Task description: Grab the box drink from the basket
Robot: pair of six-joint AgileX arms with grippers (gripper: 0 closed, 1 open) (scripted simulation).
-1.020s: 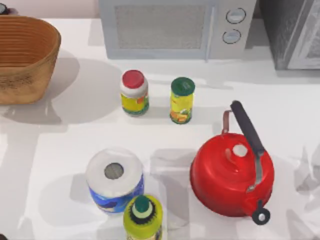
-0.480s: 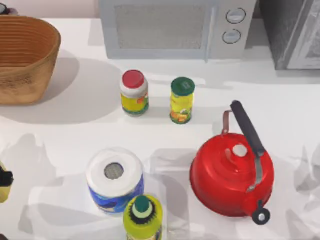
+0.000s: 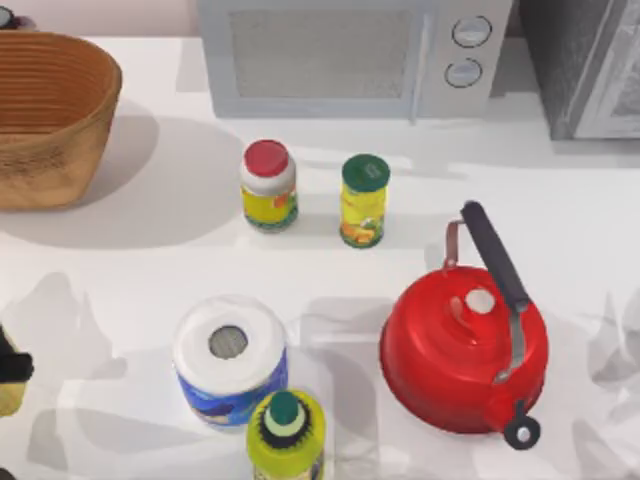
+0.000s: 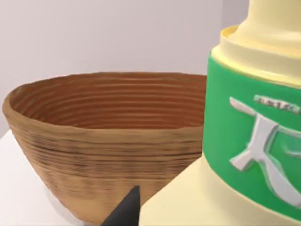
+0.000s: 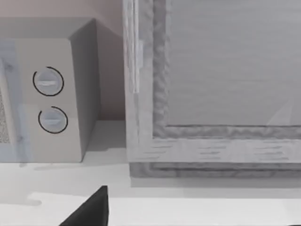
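Observation:
The box drink (image 4: pixel 244 141) is a pale yellow carton with a green label, and it sits very close in the left wrist view. My left gripper (image 3: pixel 8 372) is shut on it at the table's left edge, near the front; one dark finger (image 4: pixel 129 207) shows beside the carton. The woven brown basket (image 3: pixel 50 120) stands at the back left, apart from the carton, and the basket (image 4: pixel 108 141) rises behind the carton in the left wrist view. My right gripper (image 5: pixel 89 212) is off at the right, facing the grey cabinet.
A red-lidded jar (image 3: pixel 268 185) and a green-lidded can (image 3: pixel 364 200) stand mid-table. A red kettle (image 3: pixel 462 350), a paper towel roll (image 3: pixel 229 358) and a yellow-green bottle (image 3: pixel 286 435) sit at the front. The microwave (image 3: pixel 340 55) lines the back.
My left gripper with the carton came into view at the table's left edge, then drifted slightly toward the front. Nothing else moved.

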